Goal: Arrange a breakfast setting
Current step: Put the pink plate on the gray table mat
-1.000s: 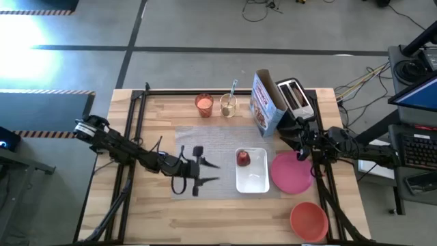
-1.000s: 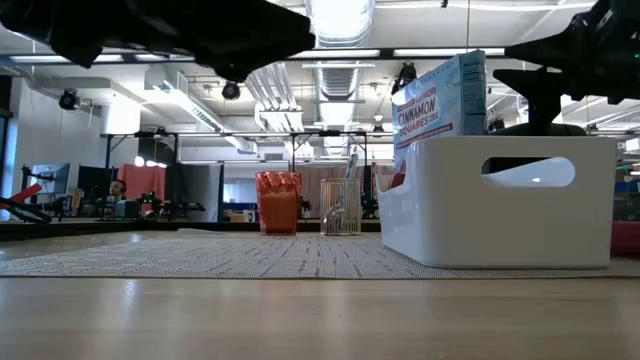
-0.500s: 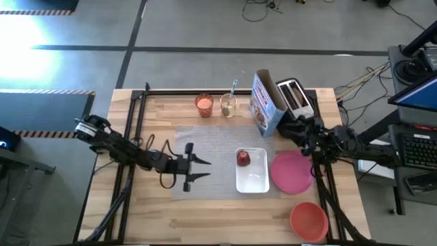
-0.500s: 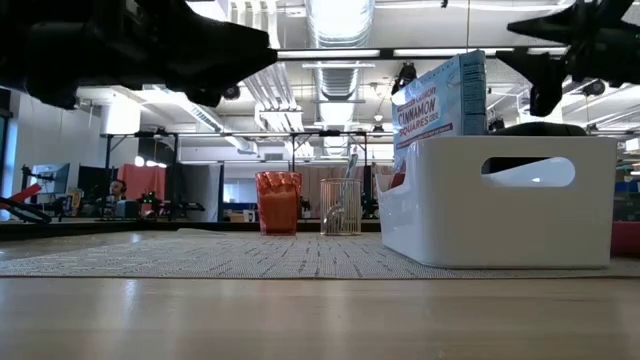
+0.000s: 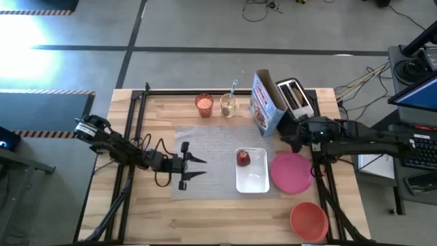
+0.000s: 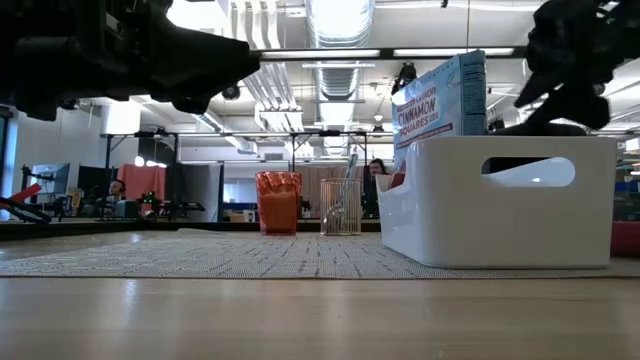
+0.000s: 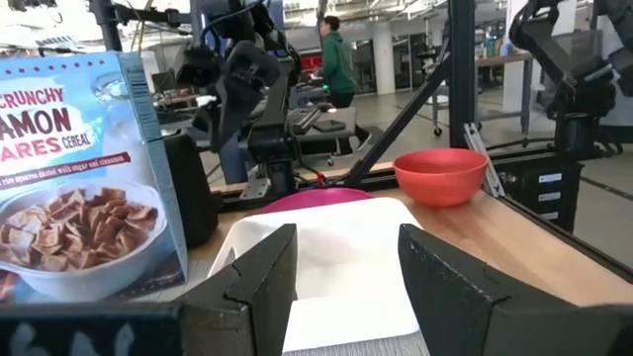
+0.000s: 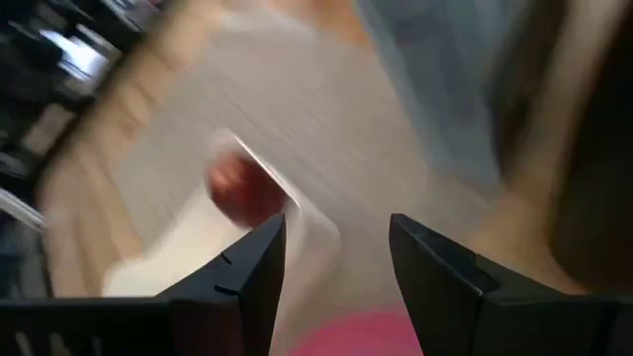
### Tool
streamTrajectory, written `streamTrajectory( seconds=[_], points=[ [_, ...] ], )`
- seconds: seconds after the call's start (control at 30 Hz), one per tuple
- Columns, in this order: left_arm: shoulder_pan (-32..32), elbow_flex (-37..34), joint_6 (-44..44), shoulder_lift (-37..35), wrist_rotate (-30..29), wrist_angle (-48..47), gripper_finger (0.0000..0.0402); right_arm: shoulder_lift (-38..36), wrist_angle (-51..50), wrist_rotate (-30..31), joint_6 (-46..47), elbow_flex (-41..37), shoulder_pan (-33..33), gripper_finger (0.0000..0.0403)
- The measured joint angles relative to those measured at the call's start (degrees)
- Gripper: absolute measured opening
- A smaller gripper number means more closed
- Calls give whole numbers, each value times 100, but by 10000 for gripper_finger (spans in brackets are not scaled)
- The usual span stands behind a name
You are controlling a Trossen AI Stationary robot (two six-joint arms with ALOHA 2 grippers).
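Overhead, the mat (image 5: 218,160) is seen spread on the tabletop (image 5: 164,215), with a white tray (image 5: 251,179) on its right part and the apple (image 5: 243,158) inside the tray's far end. The plate (image 5: 291,172) lies just right of the tray, the bowl (image 5: 308,221) near the front right corner, and the cup (image 5: 204,104) and a glass with the spoon (image 5: 231,92) stand beyond the mat. A cereal box (image 5: 263,102) and toaster (image 5: 295,97) are at the far right; a slice of toast can be made out in the toaster. The left claw (image 5: 193,166) is held released over the mat's left part, grasping nothing. The right claw (image 5: 289,139) hovers between the toaster and the plate.

At table height, the tray (image 6: 500,200) fills the right, the cup (image 6: 279,215) and glass (image 6: 341,207) stand behind the mat (image 6: 200,255), and both arms are dark shapes overhead.

From the left wrist, parted fingers (image 7: 259,282) face the tray (image 7: 336,252), with the plate's (image 7: 316,197) rim and the bowl (image 7: 441,175) beyond.

From the right wrist, spread fingers (image 8: 247,262) are seen above a blurred apple (image 8: 242,188) and tray; nothing is gripped.

The plate is judged the likely next piece. It would best be taken by its rim at the near edge, lifted slightly and kept level, and carried clear of the tray's wall so that nothing is nudged.
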Motion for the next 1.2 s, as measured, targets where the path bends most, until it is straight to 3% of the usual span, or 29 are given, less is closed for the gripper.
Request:
streamTrajectory(
  seconds=[0.13, 0.37, 0.9, 1.2],
  points=[
    [11, -77, 34, 0, -3, 129, 162, 587, -841, -355, 584, 549, 13, 171],
    [9, -110, -64, -2, -2, 205, 162, 1706, -922, -1083, 1045, 683, 407, 171],
    [9, -275, -211, -4, 13, 373, 162, 4115, -853, -1089, 2683, 1396, 2683, 171],
    [-2, -275, -422, -4, 247, 397, 162, 5345, -876, -1041, 2698, 2107, 3104, 171]
  ],
)
